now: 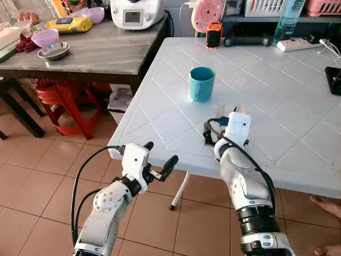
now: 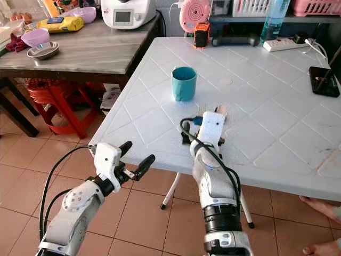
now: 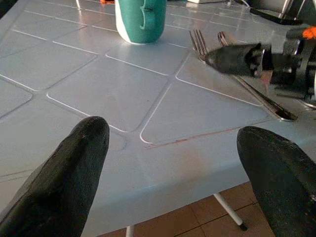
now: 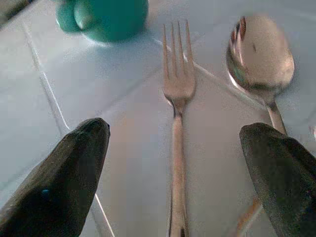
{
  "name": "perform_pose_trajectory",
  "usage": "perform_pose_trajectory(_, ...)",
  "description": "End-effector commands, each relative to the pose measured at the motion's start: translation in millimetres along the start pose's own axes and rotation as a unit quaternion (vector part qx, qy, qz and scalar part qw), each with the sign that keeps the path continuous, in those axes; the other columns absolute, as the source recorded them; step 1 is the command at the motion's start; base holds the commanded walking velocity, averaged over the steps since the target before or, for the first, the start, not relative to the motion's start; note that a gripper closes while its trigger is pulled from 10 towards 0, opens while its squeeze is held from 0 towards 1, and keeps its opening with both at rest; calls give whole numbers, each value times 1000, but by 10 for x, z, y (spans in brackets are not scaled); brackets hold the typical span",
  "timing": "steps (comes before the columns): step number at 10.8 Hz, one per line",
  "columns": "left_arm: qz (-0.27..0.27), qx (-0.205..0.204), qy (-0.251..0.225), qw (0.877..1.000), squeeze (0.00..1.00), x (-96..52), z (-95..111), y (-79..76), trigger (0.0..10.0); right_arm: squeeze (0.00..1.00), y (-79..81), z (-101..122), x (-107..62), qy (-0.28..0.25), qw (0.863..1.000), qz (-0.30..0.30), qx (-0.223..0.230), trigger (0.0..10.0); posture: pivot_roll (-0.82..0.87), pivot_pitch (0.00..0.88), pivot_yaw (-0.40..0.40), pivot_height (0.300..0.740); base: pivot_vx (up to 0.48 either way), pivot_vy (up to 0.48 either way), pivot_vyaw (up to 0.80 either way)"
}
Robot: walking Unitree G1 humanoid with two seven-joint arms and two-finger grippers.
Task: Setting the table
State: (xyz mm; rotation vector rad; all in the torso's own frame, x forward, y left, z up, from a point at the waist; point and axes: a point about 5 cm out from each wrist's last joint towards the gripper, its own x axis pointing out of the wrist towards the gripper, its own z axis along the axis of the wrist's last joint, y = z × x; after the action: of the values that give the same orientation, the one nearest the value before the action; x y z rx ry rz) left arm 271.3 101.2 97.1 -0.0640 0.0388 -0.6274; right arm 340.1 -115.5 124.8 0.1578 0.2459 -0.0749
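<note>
Fork (image 4: 177,123), spoon (image 4: 260,57) near table (image 1: 298,106) front edge, between spread right gripper (image 4: 175,148) fingers.

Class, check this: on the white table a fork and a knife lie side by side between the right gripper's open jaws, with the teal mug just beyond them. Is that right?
Not quite. The piece beside the fork is a spoon, not a knife; the right wrist view shows its rounded bowl. The rest holds: both lie on the white table between the right gripper's open jaws, with the teal mug just beyond.
</note>
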Motion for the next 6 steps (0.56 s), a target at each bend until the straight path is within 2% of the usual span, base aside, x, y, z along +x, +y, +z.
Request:
perform_pose_trajectory(1, 1, 7, 9, 1000, 0, -18, -17, 6, 10000, 0, 50, -9, 12, 10, 1000, 2, -12, 10000, -91, 112, 87, 740, 0, 0, 0)
perform_pose_trajectory(2, 0, 6, 10, 1000, 0, -13, -23, -4, 10000, 0, 42, -82, 13, 36, 999, 9, -3, 10000, -94, 111, 86, 740, 0, 0, 0)
perform_pose_trajectory(3, 0, 6, 11, 1000, 0, -8, -30, -8, 10000, 0, 8, -148, 26, 51, 998, -3, -31, 10000, -94, 111, 85, 740, 0, 0, 0)
perform_pose_trajectory(4, 1, 6, 11, 1000, 0, -3, -32, -9, 10000, 0, 6, -151, 27, 54, 998, -5, -32, 10000, -95, 110, 85, 740, 0, 0, 0)
perform_pose_trajectory(5, 0, 6, 13, 1000, 0, 3, -35, -10, 10000, 0, 19, -149, 31, 53, 998, 1, -37, 0, -95, 109, 85, 740, 0, 0, 0)
perform_pose_trajectory(6, -1, 6, 15, 1000, 0, 9, -41, -16, 10000, 0, 6, -148, 49, 57, 996, -21, -72, 0, -95, 108, 86, 740, 0, 0, 0)
